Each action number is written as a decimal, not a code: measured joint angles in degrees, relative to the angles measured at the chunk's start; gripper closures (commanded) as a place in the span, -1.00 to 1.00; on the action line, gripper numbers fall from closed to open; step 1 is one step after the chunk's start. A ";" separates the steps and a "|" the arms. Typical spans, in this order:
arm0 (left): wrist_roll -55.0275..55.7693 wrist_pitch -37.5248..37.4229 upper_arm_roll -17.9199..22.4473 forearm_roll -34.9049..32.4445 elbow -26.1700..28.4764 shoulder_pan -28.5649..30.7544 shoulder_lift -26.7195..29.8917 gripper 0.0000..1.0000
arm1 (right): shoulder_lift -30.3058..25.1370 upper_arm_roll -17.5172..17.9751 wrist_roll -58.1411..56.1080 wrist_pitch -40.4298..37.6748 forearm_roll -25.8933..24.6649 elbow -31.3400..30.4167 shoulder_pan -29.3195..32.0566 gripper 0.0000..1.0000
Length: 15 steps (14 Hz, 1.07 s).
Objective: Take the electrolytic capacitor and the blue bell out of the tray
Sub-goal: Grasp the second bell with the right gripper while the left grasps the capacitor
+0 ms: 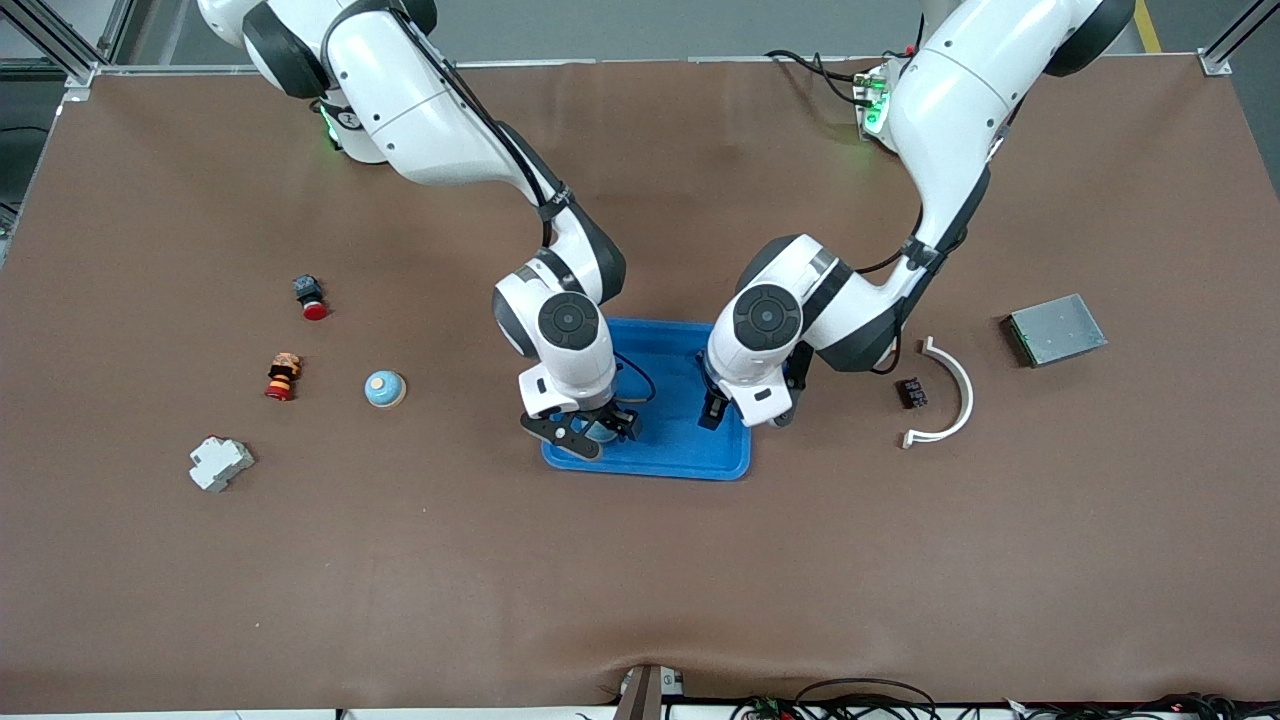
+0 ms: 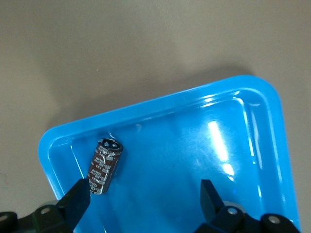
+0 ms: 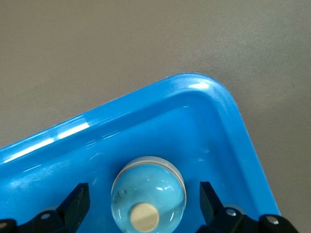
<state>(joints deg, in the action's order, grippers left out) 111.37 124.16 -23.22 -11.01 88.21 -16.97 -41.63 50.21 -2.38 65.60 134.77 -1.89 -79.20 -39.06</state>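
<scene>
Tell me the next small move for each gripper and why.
Probably lower and close. The right gripper is open with the blue bell centred between its fingers in the tray. The left gripper, open, should first shift toward the electrolytic capacitor by one fingertip.

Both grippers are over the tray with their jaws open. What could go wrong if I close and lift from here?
1. The left gripper is off-centre: one fingertip is almost at the end of the electrolytic capacitor, which lies on its side, so closing may roll or push it away instead of gripping.
2. The blue bell is a smooth dome between the open jaws of the right gripper, so it could squirt out.
3. Both items sit close to the rim of the tray, so fingers may catch it.
</scene>
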 measured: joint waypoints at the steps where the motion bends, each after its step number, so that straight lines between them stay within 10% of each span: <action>1: 0.74 0.02 0.19 -0.07 0.04 -0.46 -0.44 -1.00 | 0.06 0.00 0.08 0.00 -0.05 0.01 -0.01 -1.00; 3: 1.68 0.01 0.34 -0.89 0.58 -1.13 -1.12 -1.00 | 0.07 0.00 0.14 0.00 -0.14 0.01 -0.01 -1.00; 7: 2.30 0.01 0.34 -1.28 2.76 -1.93 -1.60 -1.00 | 0.27 -0.02 0.15 0.00 -0.73 0.02 -0.02 1.00; 15: 2.30 0.84 0.47 -2.55 5.13 -2.15 -2.05 -1.00 | 0.04 0.09 2.59 -4.94 -0.75 2.71 -0.83 1.00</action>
<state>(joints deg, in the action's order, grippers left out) 113.67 125.00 -22.75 -13.56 93.34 -19.13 -43.68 50.24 -2.28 68.19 129.83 -2.63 -76.50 -39.89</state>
